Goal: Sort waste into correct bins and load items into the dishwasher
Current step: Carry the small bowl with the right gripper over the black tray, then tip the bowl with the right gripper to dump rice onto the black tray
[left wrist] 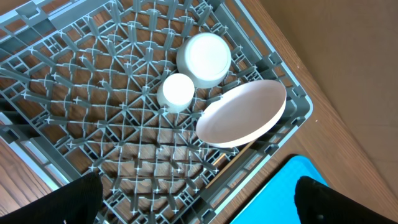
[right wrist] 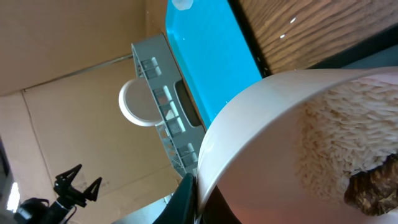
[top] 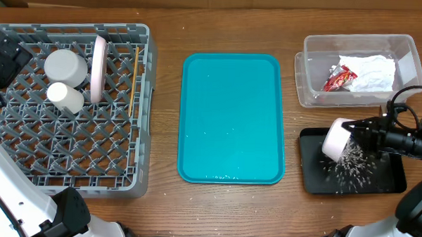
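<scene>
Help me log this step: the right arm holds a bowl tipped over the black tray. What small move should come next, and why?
Probably tip the bowl a little further over the black tray. The right gripper holds it tilted there and rice lies scattered on the tray, but the right wrist view shows much rice and a brown lump clinging inside the bowl.

The dish rack (top: 69,156) is sitting at nine o'clock on the counter (top: 162,201), holding bowl (top: 65,66), cup (top: 65,96), plate (top: 98,69) and chopsticks (top: 134,80). The flat tray (top: 232,119) is lying central. At two o'clock the tub (top: 403,51) is holding wrapper (top: 339,79) and napkin (top: 373,71); at four, rice (top: 353,169) is lying in the shallow tray (top: 388,182) beneath a second bowl (top: 335,139).
</scene>
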